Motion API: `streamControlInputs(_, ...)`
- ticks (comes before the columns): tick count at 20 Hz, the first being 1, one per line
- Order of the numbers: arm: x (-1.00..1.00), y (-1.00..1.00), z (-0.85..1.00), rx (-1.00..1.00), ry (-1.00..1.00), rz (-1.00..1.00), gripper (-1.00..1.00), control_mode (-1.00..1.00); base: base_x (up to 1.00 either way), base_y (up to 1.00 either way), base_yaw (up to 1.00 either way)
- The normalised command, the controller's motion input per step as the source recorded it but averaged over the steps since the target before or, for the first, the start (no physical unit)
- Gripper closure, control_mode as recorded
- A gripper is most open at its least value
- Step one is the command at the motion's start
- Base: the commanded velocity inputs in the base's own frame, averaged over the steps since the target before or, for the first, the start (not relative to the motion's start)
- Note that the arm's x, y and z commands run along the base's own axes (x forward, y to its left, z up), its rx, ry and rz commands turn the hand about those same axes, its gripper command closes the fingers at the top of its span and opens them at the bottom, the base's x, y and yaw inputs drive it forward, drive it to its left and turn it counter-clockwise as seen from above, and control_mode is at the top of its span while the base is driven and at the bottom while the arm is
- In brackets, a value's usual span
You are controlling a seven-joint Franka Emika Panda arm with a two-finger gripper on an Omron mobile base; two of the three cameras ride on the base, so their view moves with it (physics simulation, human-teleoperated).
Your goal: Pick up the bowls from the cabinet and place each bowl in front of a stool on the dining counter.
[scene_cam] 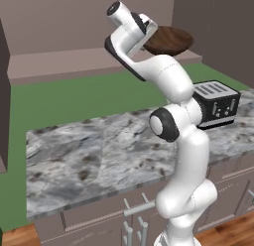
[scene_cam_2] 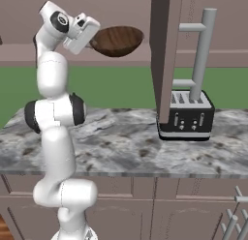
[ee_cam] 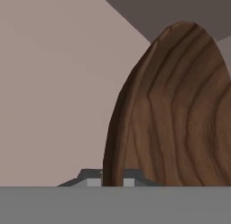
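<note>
- Right base view: we see the marble worktop [scene_cam_2: 121, 142] with a black toaster [scene_cam_2: 185, 114] under the open cabinet door [scene_cam_2: 165, 55].
- We hold one wooden bowl [scene_cam_2: 116, 40] aloft — the gripper [scene_cam_2: 92, 39] pinched tight on its rim, high above that worktop.

Open cabinet door [scene_cam_2: 164, 55] blocks right of bowl [scene_cam_2: 117, 39]; worktop [scene_cam_2: 121, 142] w/ toaster [scene_cam_2: 186, 115] below.

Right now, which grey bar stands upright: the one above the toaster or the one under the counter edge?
The door handle above the toaster stands upright; the drawer handle lies level.
</note>
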Motion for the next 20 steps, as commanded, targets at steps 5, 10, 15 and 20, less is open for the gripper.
streamControlInputs(5,-0.79,0.0,0.0,0.0,-0.16,0.0,1.0,-1.0,0.0,0.0,0.0)
streamControlInputs(10,-0.89,0.0,0.0,0.0,-0.1,0.0,1.0,-1.0,0.0,0.0,0.0)
streamControlInputs(15,-0.94,0.0,0.0,0.0,-0.03,0.0,1.0,-1.0,0.0,0.0,0.0)
streamControlInputs(20,-1.0,0.0,0.0,0.01,0.0,0.0,1.0,-1.0,0.0,0.0,0.0)
